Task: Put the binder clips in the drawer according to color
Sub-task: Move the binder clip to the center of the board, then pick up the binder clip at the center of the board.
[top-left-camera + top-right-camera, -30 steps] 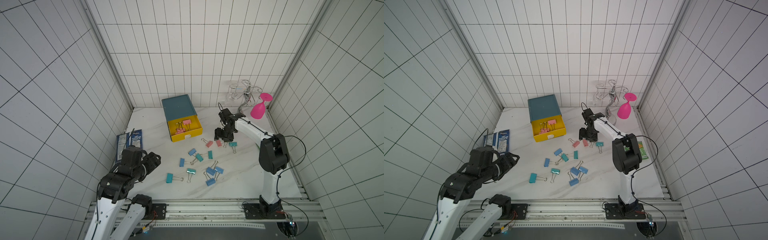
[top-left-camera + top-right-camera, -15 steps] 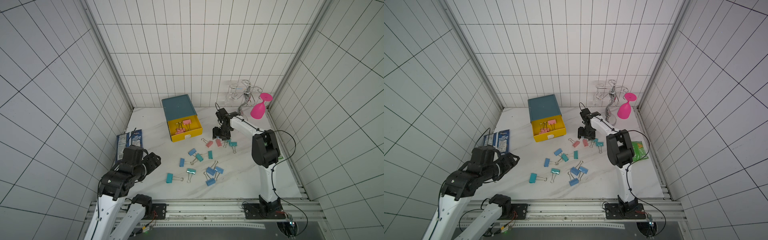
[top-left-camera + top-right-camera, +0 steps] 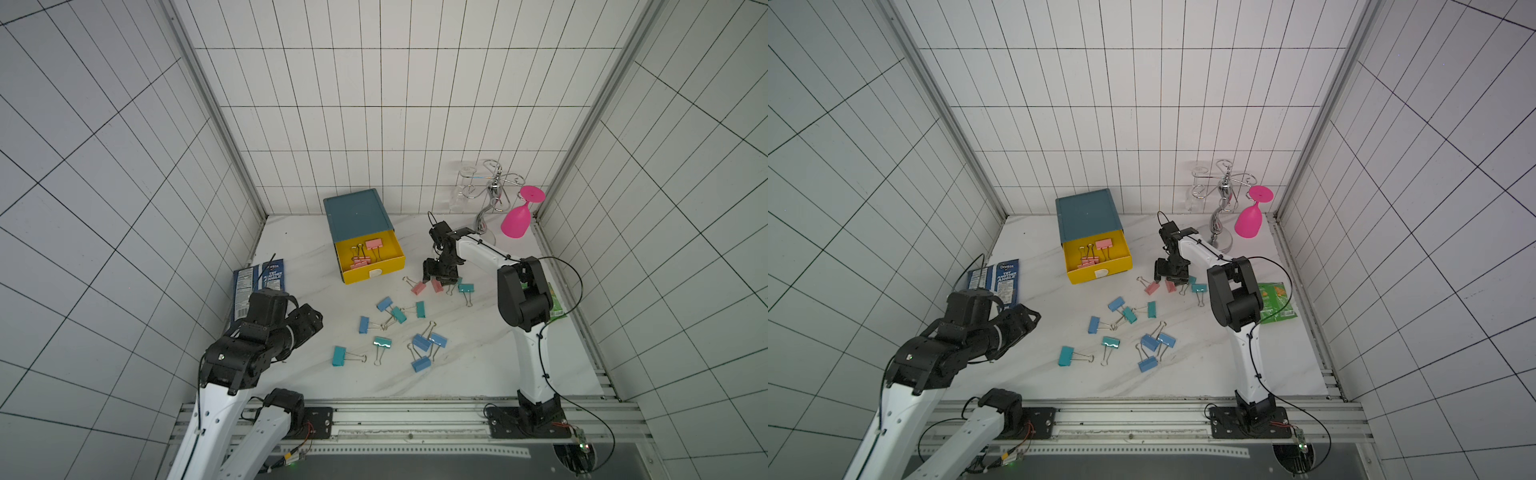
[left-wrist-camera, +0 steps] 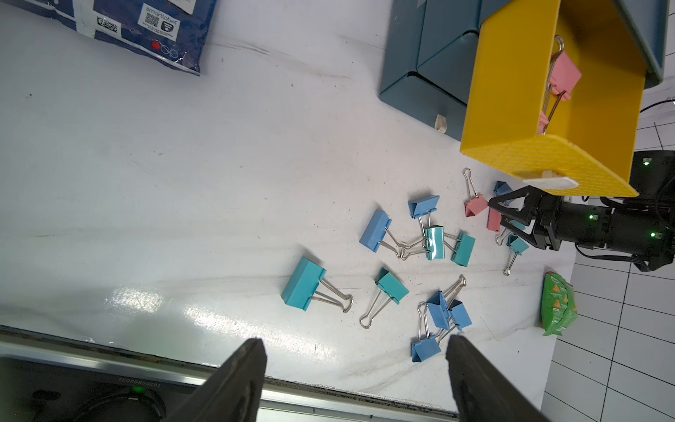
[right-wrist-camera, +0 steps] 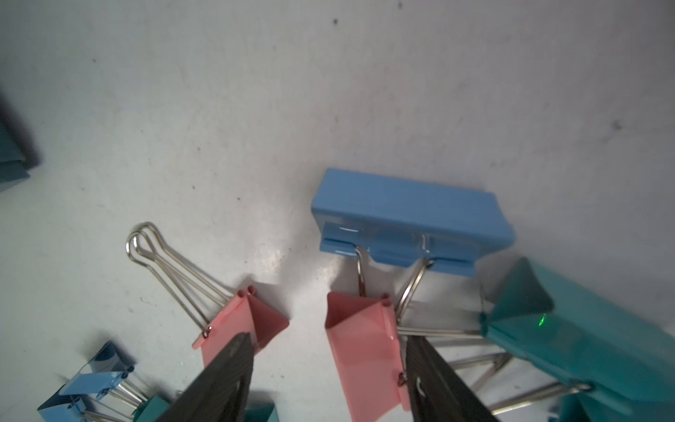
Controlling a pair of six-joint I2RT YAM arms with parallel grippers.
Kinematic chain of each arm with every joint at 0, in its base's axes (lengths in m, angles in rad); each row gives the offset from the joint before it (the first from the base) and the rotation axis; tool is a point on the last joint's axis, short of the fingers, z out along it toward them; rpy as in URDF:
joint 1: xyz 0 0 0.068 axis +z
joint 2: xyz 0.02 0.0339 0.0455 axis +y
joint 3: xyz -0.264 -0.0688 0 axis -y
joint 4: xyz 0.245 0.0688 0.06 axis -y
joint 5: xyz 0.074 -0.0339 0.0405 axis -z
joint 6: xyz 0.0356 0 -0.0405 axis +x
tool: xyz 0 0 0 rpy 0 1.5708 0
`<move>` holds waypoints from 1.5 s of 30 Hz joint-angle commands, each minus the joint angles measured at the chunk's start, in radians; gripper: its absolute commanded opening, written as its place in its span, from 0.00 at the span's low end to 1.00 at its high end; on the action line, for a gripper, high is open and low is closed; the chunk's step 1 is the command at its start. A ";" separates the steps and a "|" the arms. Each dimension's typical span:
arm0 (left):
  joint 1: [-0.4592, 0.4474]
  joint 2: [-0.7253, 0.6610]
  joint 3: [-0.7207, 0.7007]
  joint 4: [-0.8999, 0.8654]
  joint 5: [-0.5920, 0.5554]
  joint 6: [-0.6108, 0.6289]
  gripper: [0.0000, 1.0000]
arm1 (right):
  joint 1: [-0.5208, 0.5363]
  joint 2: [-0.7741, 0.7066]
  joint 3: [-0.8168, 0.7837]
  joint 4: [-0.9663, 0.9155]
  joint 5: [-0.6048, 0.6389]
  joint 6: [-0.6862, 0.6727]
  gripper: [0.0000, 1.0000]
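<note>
The drawer (image 3: 358, 212) is a dark-teal cabinet at the back of the table, with its yellow top drawer (image 3: 386, 268) pulled out and pink binder clips (image 3: 374, 244) inside. Blue and teal clips (image 3: 422, 342) lie scattered mid-table. My right gripper (image 5: 328, 341) is open and low over two pink clips by the cabinet. One pink clip (image 5: 365, 347) lies between its fingers, against one finger. The other pink clip (image 5: 237, 321) sits partly under the opposite finger. My left gripper (image 4: 354, 343) hangs open and holds nothing at the front left, above the table edge.
A blue chip bag (image 3: 259, 286) lies at the left edge. A green packet (image 3: 1275, 301) sits under the right arm's elbow. A pink wine glass (image 3: 516, 222) and a wire rack (image 3: 492, 189) stand in the back right corner. A metal rail (image 3: 395, 419) borders the front.
The right arm's elbow swung left and its gripper shifted slightly left and lower over the pink clips. The left arm stayed almost still.
</note>
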State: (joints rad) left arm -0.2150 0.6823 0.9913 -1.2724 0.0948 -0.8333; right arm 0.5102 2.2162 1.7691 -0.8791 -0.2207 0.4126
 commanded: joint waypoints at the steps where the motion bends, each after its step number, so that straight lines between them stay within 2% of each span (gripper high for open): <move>1: 0.003 0.000 0.020 0.014 -0.004 0.014 0.81 | 0.000 -0.003 -0.045 0.012 -0.016 0.010 0.68; 18: 0.003 -0.010 -0.012 0.055 0.042 -0.016 0.81 | 0.085 -0.269 -0.466 0.191 -0.041 0.061 0.69; 25: 0.002 -0.027 -0.042 0.079 0.086 -0.030 0.81 | 0.090 -0.375 -0.598 0.205 -0.003 0.058 0.70; 34: 0.003 -0.038 -0.044 0.077 0.090 -0.030 0.81 | 0.085 -0.461 -0.562 0.169 0.016 0.046 0.74; 45: 0.003 -0.058 -0.040 0.052 0.075 -0.032 0.81 | 0.036 -0.373 -0.438 0.108 0.028 0.031 0.72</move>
State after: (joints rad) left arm -0.2150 0.6350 0.9512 -1.2243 0.1806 -0.8677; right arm 0.5598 1.8061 1.3083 -0.7193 -0.2138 0.4587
